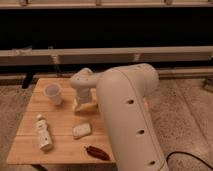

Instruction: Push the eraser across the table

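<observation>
On the wooden worktop [62, 119] sit four loose things: one pale cup [53, 93] at the back left, one white bottle [43, 133] lying at the front left, one white eraser [81, 130] near the front middle, and one dark red oblong [97, 152], hard to identify, by the front edge. Just behind the eraser, apart from it, hangs the hand [84, 105]; it is open wide. One bulky white arm [127, 115] hides the worktop's right side.
</observation>
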Robot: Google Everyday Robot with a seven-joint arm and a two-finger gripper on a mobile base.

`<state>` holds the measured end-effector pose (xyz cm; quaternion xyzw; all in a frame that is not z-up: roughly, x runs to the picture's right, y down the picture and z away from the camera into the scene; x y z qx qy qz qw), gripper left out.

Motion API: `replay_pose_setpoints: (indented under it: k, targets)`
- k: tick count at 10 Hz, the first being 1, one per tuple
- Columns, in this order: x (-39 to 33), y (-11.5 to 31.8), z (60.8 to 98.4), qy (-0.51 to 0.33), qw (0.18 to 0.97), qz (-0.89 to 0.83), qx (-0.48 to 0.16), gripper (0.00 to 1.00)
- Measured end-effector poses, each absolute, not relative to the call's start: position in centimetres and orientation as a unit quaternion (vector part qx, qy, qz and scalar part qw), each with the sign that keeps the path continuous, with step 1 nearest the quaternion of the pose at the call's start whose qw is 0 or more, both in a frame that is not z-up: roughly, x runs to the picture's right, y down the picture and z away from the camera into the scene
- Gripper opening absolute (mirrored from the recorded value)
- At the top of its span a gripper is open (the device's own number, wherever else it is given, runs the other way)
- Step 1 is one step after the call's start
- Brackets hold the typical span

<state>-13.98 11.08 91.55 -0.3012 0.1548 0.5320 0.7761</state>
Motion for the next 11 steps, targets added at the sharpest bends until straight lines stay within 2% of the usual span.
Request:
replay_pose_setpoints:
  k: [7, 11]
  targets:
    - [-14.2, 11.0, 91.0, 0.155, 0.779, 0.528, -0.300, 0.80]
    - [-16.9, 11.5, 90.0, 0.140, 0.800, 0.507, -0.288, 0.80]
